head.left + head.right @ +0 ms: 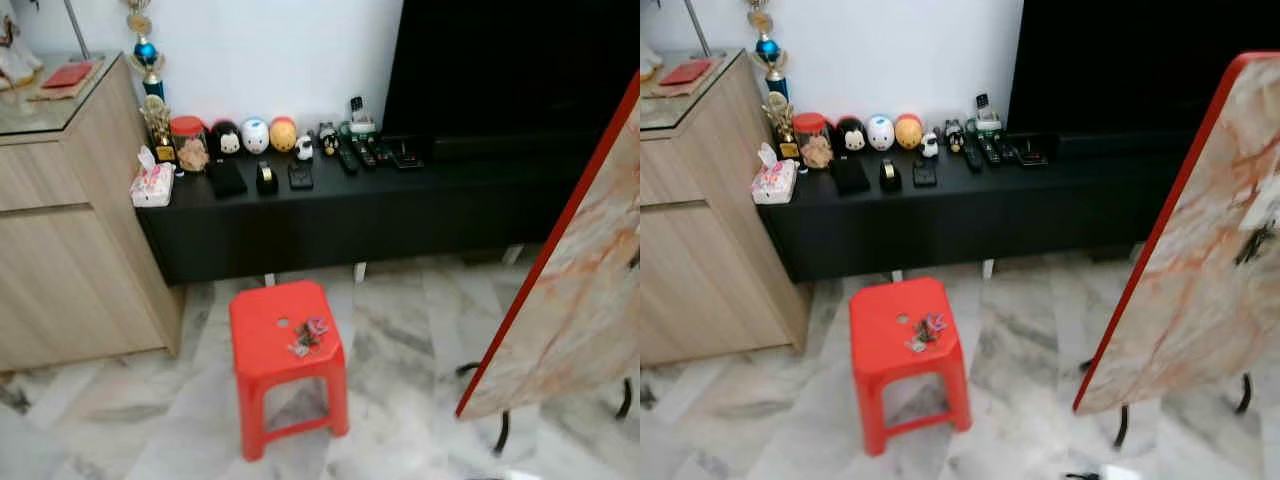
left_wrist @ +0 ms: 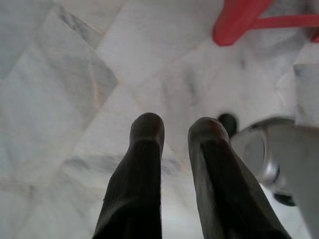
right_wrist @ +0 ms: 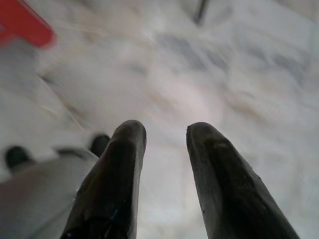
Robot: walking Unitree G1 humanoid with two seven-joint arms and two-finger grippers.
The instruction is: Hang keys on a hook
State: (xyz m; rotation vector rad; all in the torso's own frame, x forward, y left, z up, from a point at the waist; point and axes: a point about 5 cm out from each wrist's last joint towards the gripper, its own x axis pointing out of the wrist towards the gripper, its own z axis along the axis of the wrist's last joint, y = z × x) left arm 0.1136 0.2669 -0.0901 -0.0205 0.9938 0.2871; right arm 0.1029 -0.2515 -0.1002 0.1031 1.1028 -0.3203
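The keys (image 1: 309, 337) lie in a small heap on top of the red stool (image 1: 262, 345), which stands on the marble floor (image 1: 400, 330) in front of the low black worktop (image 1: 330, 205); no hook can be made out, though something dark on the leaning marble-patterned board (image 1: 1200, 280) might be one. Both arms are moving: the left claw (image 2: 174, 130) and the right claw (image 3: 164, 133) point at the floor with fingers slightly parted and empty. The job seems to be at the approach step, so the next move calls for stepping up to the stool and lowering a claw over the keys.
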